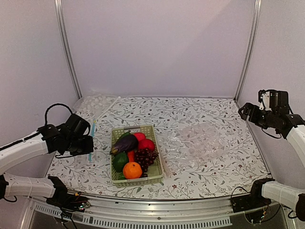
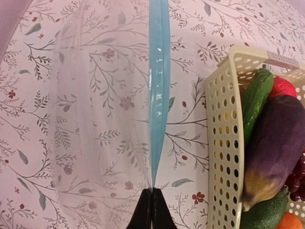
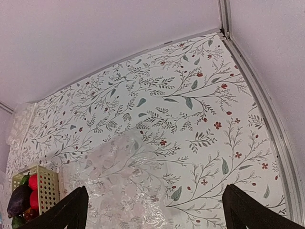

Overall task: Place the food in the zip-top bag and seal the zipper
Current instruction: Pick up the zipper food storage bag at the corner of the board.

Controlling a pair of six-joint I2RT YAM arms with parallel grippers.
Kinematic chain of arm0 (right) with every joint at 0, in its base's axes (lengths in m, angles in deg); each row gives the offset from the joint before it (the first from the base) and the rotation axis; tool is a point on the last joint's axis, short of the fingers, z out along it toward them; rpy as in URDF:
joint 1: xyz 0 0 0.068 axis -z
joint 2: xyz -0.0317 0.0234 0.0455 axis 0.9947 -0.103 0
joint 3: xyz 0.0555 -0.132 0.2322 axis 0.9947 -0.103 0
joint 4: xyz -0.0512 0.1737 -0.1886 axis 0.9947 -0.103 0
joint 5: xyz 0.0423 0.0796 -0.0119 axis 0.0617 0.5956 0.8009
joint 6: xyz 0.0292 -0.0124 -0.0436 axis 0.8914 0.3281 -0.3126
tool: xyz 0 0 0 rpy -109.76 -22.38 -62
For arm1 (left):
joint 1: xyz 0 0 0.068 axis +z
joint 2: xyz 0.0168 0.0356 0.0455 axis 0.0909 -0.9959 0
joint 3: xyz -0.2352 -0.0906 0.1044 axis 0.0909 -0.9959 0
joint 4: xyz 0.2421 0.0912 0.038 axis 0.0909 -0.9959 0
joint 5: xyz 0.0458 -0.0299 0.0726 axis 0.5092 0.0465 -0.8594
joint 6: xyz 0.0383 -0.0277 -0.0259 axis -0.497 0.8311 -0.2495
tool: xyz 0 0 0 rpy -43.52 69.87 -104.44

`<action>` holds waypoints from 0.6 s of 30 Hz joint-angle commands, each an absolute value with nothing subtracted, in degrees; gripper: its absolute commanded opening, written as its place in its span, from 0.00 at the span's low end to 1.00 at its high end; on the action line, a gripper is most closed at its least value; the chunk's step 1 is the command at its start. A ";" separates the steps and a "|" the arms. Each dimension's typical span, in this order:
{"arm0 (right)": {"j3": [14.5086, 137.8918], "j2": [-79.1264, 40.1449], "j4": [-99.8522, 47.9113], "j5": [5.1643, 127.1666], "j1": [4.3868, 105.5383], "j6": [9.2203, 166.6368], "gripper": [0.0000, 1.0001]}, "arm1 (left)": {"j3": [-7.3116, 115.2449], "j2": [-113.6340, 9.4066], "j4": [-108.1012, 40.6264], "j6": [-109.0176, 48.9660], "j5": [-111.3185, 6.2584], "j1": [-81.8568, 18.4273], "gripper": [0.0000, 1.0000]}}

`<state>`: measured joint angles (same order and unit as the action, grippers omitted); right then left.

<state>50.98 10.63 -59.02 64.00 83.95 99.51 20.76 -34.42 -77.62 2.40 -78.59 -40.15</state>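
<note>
Your left gripper [image 2: 152,200] pinches the light-blue zipper strip [image 2: 158,86], the firmest hold on the limp, slippery clear plastic bag [image 2: 95,119]. Your right gripper [image 3: 155,191] gapes.

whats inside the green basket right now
Eggplant, red fruit, grapes, carrot, a dark green vegetable and an orange fill the basket. Anything beneath them is covered.

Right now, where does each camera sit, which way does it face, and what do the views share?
Top external: above and behind the arms, looking down at the table; both arms show at the sides.
Left wrist: low over the table, looking along the left gripper, shut on the zipper; basket at right.
Right wrist: held high, looking down toward the far right corner; the open right gripper shows at the bottom edge.
Shared: all three show the basket and eggplant.
</note>
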 commanded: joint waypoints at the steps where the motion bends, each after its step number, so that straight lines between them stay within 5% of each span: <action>1: 55.63 10.46 -62.01 70.81 80.05 99.71 0.99 | 22.94 -28.86 -77.51 -1.03 -73.56 -39.49 0.00; 18: 62.55 0.73 -53.04 67.29 53.44 113.32 0.96 | 25.81 -28.64 -48.66 1.04 -47.21 -43.11 0.00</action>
